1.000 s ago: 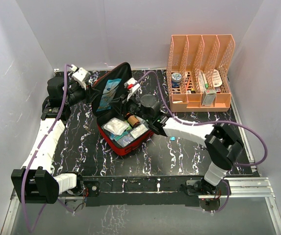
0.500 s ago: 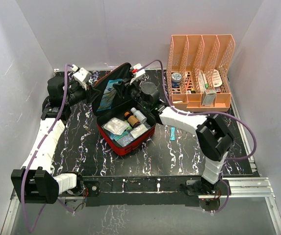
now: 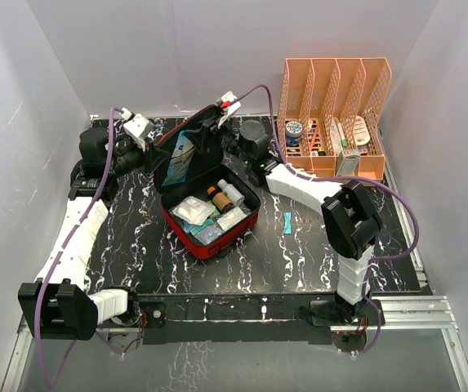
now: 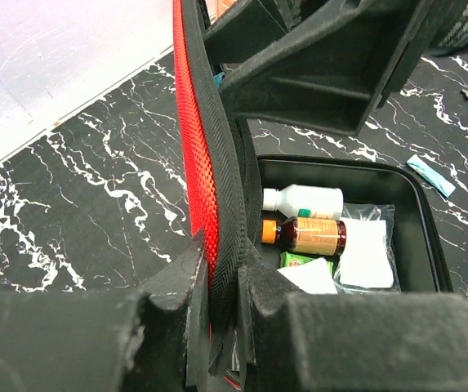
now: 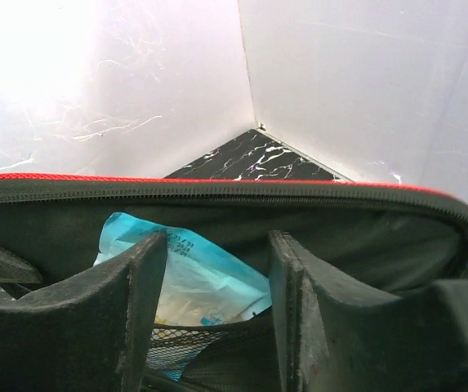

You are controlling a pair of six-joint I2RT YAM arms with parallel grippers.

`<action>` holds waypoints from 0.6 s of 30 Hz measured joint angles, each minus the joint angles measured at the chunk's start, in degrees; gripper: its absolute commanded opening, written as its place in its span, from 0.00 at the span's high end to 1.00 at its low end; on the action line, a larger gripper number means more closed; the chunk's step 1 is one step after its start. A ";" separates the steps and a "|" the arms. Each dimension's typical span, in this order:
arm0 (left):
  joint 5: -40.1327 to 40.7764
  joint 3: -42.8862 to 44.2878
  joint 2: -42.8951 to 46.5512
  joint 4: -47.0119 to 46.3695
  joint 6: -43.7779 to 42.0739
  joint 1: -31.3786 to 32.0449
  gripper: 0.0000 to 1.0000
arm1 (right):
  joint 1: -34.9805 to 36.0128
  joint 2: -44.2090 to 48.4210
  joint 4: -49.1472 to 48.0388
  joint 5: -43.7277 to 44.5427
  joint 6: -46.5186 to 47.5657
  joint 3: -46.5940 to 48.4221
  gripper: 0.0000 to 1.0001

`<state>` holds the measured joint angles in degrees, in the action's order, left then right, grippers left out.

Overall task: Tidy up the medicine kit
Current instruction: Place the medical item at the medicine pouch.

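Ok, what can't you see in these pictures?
- Print on the brown bottle and white bottle: blurred in the left wrist view, too small from the top.
- Lower part of the blue packet: right wrist view, behind the right gripper's fingers.
- Contents of the file rack: top view, too small to name.
- Outer face of the medicine kit lid: top view, turned away from the camera.

Left gripper (image 4: 221,273) tight, right gripper (image 5: 217,249) agape.

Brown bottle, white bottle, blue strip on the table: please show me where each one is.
brown bottle (image 4: 314,235), left wrist view, on its label.
white bottle (image 4: 307,201), left wrist view, on the middle of its body.
blue strip (image 3: 287,222), top external view, on its middle.
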<state>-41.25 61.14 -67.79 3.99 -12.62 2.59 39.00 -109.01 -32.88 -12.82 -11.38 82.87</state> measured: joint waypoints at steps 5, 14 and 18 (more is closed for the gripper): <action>-0.35 0.07 0.00 0.39 -0.42 0.07 1.00 | -1.64 -1.20 0.59 -6.67 0.00 2.73 0.85; 0.15 0.15 0.04 1.36 -1.11 0.07 1.00 | -1.86 -4.98 0.42 -15.17 -3.13 4.96 1.00; 0.17 0.15 0.09 1.68 -1.51 0.07 1.00 | -1.75 -5.49 0.50 -16.48 -3.85 4.96 1.00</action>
<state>-41.08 61.30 -67.70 5.67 -14.13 2.66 37.26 -114.50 -32.38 -29.30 -15.22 87.83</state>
